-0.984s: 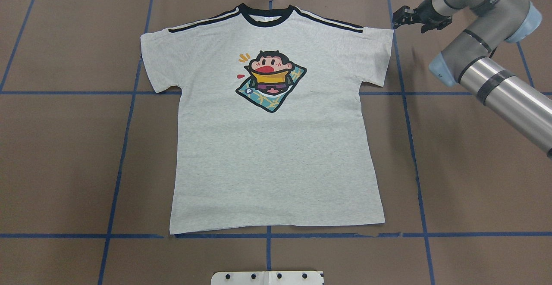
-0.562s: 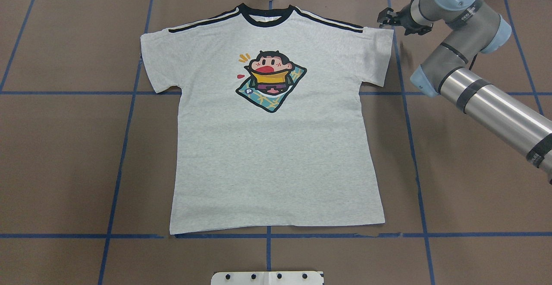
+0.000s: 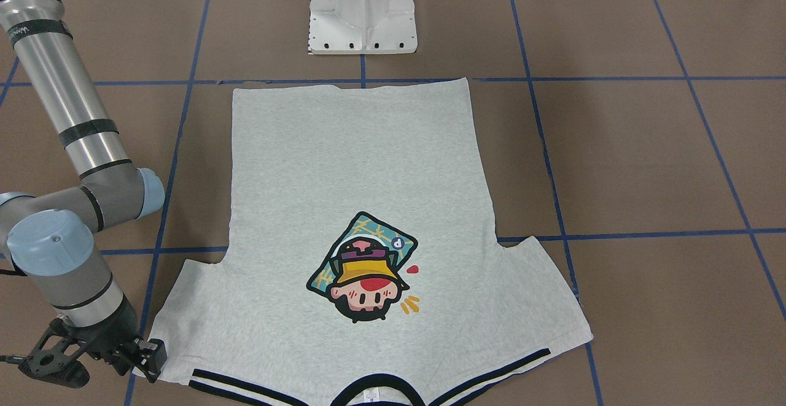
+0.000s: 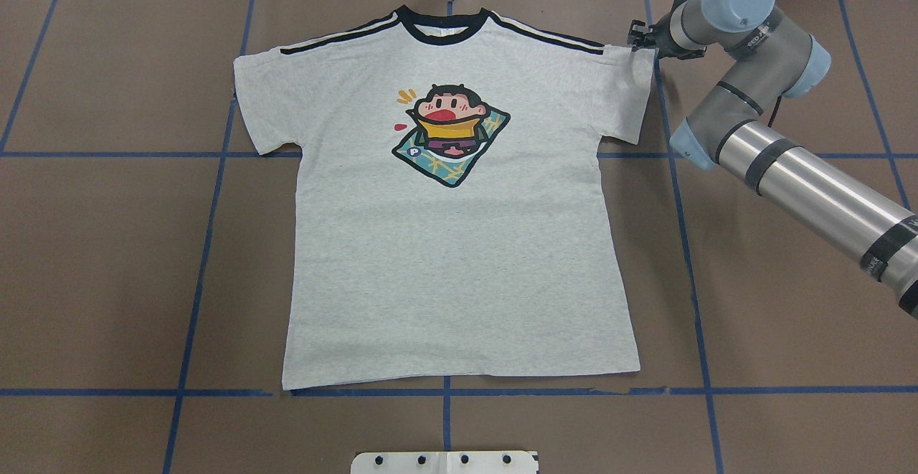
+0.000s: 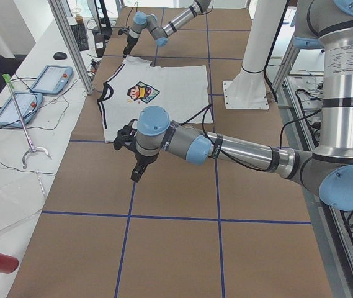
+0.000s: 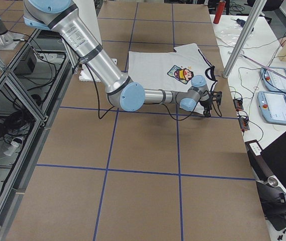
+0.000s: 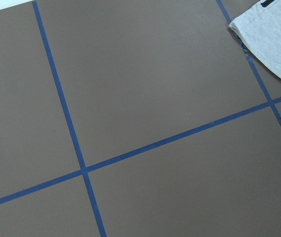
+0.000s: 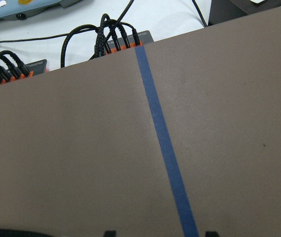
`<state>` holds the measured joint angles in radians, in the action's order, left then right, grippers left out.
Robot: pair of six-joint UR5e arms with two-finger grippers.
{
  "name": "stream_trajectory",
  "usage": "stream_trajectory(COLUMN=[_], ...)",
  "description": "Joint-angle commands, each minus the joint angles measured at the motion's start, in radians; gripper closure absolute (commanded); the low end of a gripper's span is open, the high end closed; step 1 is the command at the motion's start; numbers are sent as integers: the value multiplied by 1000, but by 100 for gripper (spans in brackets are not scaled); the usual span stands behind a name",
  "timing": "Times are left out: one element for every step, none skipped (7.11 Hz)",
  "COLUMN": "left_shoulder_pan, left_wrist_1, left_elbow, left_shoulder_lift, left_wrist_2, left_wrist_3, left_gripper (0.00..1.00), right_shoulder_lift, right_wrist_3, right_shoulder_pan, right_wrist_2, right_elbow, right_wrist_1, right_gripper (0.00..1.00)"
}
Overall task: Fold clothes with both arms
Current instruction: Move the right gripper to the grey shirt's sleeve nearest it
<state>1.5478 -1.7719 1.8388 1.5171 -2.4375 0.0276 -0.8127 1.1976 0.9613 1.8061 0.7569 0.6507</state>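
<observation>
While the shirt [image 4: 459,259] lies flat on the table [image 4: 789,302], hem near and collar far, the left fingers [image 5: 137,172] hover off its left sleeve; whether they are parted I cannot tell. At the far right sleeve corner, the right fingers [image 3: 153,354] stand spread, gripping nothing.

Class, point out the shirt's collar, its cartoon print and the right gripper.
collar [image 4: 442,39], overhead view, front band's middle.
cartoon print [image 4: 446,128], overhead view, yellow hat.
right gripper [image 3: 152,360], front-facing view, between its fingertips.
</observation>
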Motion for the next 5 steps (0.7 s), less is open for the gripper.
stream_trajectory(left_shoulder_pan=[0, 0, -2, -2, 0], left_wrist_1=[0, 0, 0, 0, 0], left_elbow=[0, -1, 2, 2, 2], left_shoulder_lift=[0, 0, 0, 0, 0], left_wrist_2=[0, 0, -1, -2, -2], left_wrist_3=[-1, -2, -3, -3, -5], left_gripper=[0, 0, 0, 0, 0], right_shoulder_lift=[-3, -3, 4, 9, 47], right_wrist_3=[-4, -7, -3, 8, 23], right_shoulder_pan=[-1, 0, 2, 1, -1], right_wrist_2=[1, 9, 66, 96, 161], right_elbow=[1, 10, 50, 97, 110], right_wrist_1=[0, -6, -5, 0, 9], right_gripper=[100, 100, 100, 100, 100])
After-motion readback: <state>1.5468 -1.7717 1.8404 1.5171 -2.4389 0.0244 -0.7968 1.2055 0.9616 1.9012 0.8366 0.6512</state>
